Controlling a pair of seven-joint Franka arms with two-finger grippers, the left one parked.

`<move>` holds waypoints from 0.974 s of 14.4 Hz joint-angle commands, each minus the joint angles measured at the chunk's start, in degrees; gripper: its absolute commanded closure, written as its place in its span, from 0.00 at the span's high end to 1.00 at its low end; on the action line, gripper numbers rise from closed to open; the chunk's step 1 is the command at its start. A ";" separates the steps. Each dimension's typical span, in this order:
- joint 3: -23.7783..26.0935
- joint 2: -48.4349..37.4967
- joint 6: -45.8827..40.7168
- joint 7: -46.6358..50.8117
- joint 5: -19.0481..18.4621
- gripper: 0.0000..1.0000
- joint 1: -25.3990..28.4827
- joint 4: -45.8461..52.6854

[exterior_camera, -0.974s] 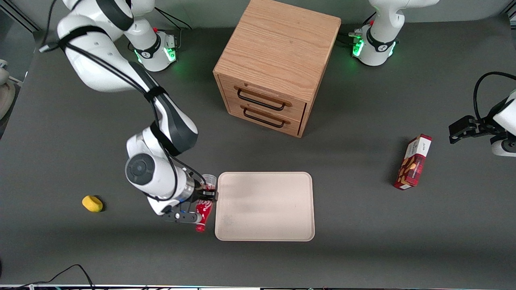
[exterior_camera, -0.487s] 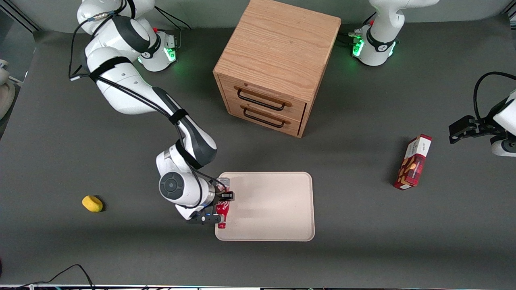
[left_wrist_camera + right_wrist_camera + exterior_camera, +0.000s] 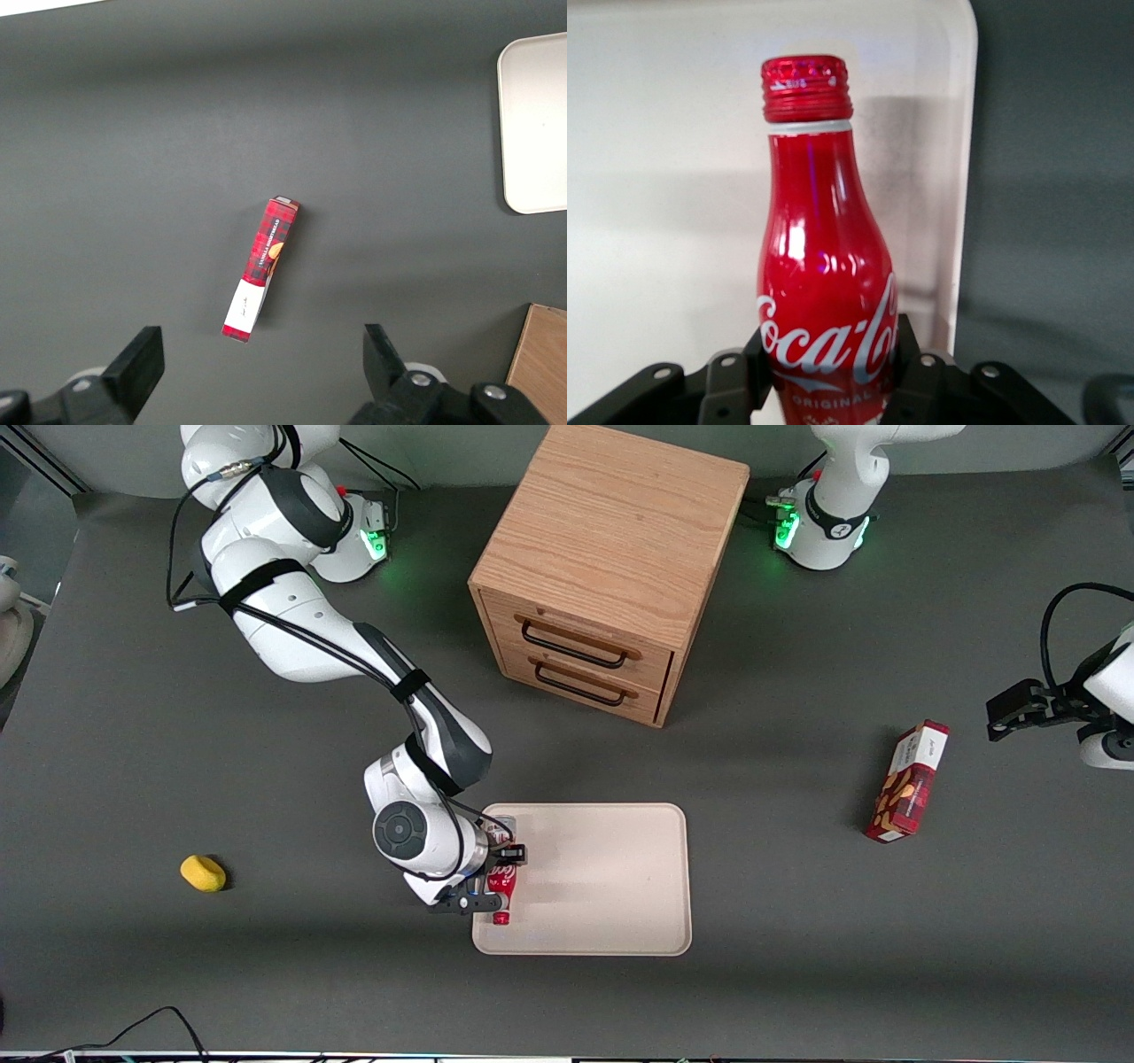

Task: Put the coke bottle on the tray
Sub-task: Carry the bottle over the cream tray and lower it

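My right gripper is shut on the coke bottle, a slim red bottle with white script and a red cap. It holds the bottle lying level over the working arm's end of the cream tray, cap toward the front camera. In the right wrist view the bottle sits between the black fingers, with the tray under it and the tray's rim beside it. I cannot tell whether the bottle touches the tray.
A wooden drawer cabinet stands farther from the front camera than the tray. A red snack box lies toward the parked arm's end, also in the left wrist view. A yellow lemon lies toward the working arm's end.
My gripper has carried the bottle sideways from beside the tray's edge to over the tray. The arm has stretched toward the tray.
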 commanded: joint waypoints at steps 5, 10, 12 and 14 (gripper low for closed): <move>-0.99 1.27 1.03 -1.07 -0.70 1.00 1.21 1.45; -2.13 1.45 1.73 -0.72 -0.70 1.00 1.57 1.45; -2.13 1.36 1.73 -0.72 -0.70 1.00 1.83 1.45; -2.13 1.19 1.65 -0.54 -0.62 1.00 1.83 1.45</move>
